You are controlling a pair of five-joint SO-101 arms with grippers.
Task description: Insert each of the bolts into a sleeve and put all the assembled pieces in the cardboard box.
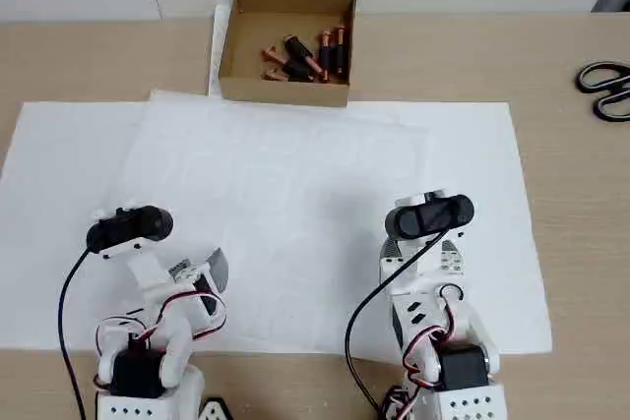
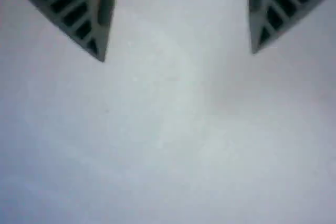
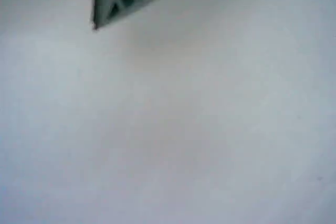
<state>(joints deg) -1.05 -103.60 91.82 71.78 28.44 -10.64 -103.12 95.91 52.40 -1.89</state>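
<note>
While both arms sit at the tabletop's near edge, my left gripper (image 2: 177,55) hangs spread open over the white paper (image 1: 295,194); my right gripper (image 3: 107,11), open or shut, I can't tell. Far edge: cardboard box (image 1: 285,92), copper bolts (image 1: 272,52) in black sleeves (image 1: 296,47) inside. Scissors (image 1: 605,89) at the right edge.

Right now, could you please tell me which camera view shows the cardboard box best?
The high view: the cardboard box sits open at the far side of the table, with assembled pieces inside. Both wrist views face the white paper instead.
</note>
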